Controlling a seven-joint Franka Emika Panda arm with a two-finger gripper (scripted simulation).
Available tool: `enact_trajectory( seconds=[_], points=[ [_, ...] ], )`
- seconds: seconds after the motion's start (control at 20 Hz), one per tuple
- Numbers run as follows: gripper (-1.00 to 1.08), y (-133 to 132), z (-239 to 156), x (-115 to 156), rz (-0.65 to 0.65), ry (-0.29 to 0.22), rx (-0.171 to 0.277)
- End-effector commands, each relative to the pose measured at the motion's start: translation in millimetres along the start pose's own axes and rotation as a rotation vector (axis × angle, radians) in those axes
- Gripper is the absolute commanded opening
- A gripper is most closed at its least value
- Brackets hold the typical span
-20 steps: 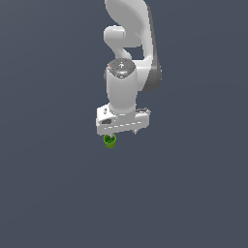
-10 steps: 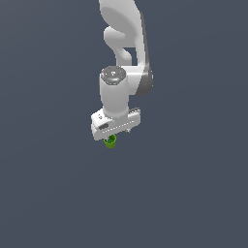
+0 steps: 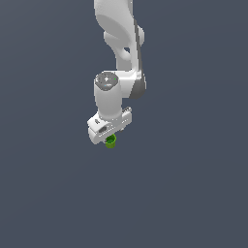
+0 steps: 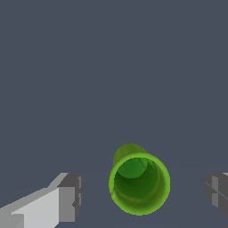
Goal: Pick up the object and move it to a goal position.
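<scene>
In the exterior view the white arm hangs over a plain dark grey surface [image 3: 193, 193], with the green cup [image 3: 110, 141] poking out right under the hand [image 3: 109, 136]. Wrist view: the cup [image 4: 139, 182] sits mouth-up between the grey fingers [image 4: 71, 197], which are spread apart with gaps either side, not touching it.
</scene>
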State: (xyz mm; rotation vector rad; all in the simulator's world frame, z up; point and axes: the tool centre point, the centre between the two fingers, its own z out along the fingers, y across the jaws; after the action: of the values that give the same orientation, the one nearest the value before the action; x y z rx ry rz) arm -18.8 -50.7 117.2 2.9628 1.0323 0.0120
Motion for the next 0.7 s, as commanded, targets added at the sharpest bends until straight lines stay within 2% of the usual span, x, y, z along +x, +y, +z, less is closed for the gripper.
enact_trajectory(
  seconds=[0.0,0.65],
  points=[
    [1.00,1.8,5.7,-6.1,-0.059,-0.002,0.001],
    [1.00,6.3,23.0,-24.9,-0.241,-0.005,0.007]
  ],
)
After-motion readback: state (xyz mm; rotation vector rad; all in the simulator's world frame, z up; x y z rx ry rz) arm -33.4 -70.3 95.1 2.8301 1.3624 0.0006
